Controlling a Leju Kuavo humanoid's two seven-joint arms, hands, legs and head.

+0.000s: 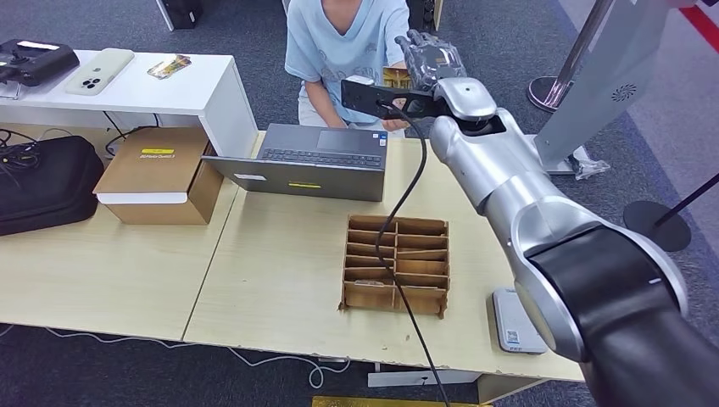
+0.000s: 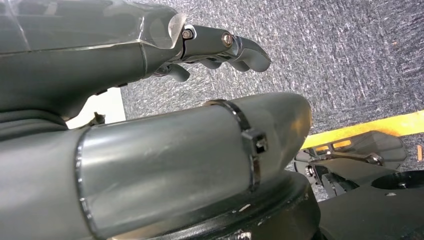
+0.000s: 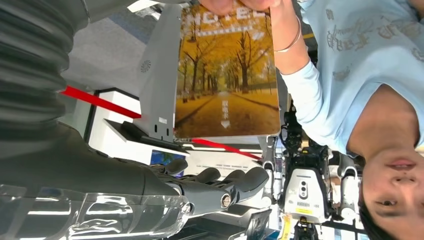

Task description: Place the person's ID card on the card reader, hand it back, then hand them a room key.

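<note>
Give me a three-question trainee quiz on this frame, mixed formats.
1. True or false: the right hand grips the card.
2. Who holds the card? A) a person B) the left hand C) nobody
3. Fill in: the cardboard divider tray lies in front of the ___.

Key: 1 false, its fingers lie apart from the card; 2 A, the person's hand pinches it; 3 laptop.
</note>
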